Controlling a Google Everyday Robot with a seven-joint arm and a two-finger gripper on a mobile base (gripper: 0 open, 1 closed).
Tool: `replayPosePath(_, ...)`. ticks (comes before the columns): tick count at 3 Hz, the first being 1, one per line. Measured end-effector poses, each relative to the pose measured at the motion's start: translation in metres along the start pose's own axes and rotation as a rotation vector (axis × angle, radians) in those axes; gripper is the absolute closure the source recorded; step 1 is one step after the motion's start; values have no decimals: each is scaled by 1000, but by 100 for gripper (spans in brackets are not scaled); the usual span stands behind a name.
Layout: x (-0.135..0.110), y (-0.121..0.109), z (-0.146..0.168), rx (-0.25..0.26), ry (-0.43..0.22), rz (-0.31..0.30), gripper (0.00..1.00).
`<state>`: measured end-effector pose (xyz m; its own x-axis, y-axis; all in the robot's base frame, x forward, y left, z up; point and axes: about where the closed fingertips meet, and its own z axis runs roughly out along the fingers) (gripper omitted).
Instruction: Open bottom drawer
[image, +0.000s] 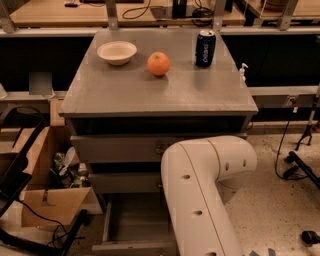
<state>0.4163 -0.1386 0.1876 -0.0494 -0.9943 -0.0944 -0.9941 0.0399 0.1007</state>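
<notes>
The grey cabinet (150, 95) has three drawers stacked in its front. The bottom drawer (131, 223) stands pulled out towards me, and I look down into its bare grey inside, with its front edge (132, 248) at the bottom of the picture. Above it, the middle drawer front (122, 182) and the top drawer front (117, 148) sit pushed in. My white arm (200, 190) bends down across the cabinet's right side. The gripper is hidden beyond the arm's lower end, out of view.
On the cabinet top stand a white bowl (116, 52), an orange (158, 63) and a blue can (205, 48). An open cardboard box (47, 195) with clutter sits on the floor at the left, with cables nearby. A black stand (300, 162) is on the right.
</notes>
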Motion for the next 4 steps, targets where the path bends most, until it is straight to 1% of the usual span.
replayPosePath(3, -1, -8, -1, 0, 0, 0, 100)
replayPosePath(4, -1, -9, -1, 0, 0, 0, 74)
